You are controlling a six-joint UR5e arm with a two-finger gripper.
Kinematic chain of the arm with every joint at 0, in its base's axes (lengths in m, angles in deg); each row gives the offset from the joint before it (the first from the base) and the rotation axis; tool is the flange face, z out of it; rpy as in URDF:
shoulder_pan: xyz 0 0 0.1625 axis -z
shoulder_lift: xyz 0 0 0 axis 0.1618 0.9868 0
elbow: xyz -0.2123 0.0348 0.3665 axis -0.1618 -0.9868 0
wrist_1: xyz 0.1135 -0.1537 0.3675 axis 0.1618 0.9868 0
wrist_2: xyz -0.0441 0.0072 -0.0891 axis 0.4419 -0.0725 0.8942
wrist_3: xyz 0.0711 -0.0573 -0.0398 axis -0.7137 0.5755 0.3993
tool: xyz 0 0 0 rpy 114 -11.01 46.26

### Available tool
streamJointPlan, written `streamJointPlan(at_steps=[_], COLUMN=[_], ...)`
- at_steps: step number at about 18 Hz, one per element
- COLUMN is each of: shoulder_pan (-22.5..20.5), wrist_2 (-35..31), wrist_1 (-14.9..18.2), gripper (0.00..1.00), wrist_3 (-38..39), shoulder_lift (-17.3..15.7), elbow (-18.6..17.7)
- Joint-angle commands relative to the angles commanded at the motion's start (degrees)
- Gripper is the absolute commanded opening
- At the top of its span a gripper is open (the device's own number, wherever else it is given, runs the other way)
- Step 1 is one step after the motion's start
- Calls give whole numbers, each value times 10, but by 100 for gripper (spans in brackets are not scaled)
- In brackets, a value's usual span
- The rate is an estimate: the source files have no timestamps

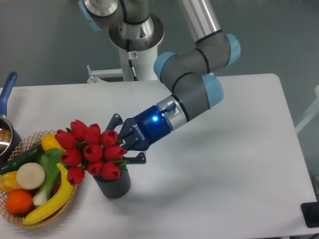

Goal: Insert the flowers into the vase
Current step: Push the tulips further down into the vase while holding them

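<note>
Flowers (92, 152), a tight bunch of red buds, hang right over the mouth of the vase (113, 182), which stands near the front-left part of the table (224, 164), just beside the basket (10, 211) at the left edge. The bunch leans toward the basket, heads pointing up and left, with the buds still well above the vase rim. The stems are hidden behind the buds, so whether their ends are already inside the mouth cannot be told.

The gripper (125, 147) comes in from the right, held nearly level, its fingers closed on the bunch at the stem side; a blue light shows on its wrist.

The step in hand looks like the insertion itself: the bunch is over the mouth but probably not seated. The next move would call for lowering the bunch as it is along the vase's axis until the stems sit inside, then opening the fingers. Pressure sideways could tip the vase toward the basket.
</note>
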Motion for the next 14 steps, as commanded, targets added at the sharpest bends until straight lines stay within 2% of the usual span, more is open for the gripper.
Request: streamJointPlan(at_steps=[14], shoulder_pan=[-4], wrist_2=[-2], wrist_1=[0], gripper=[24], wrist_3=[-22], shoulder_lift=[10], elbow=[-20])
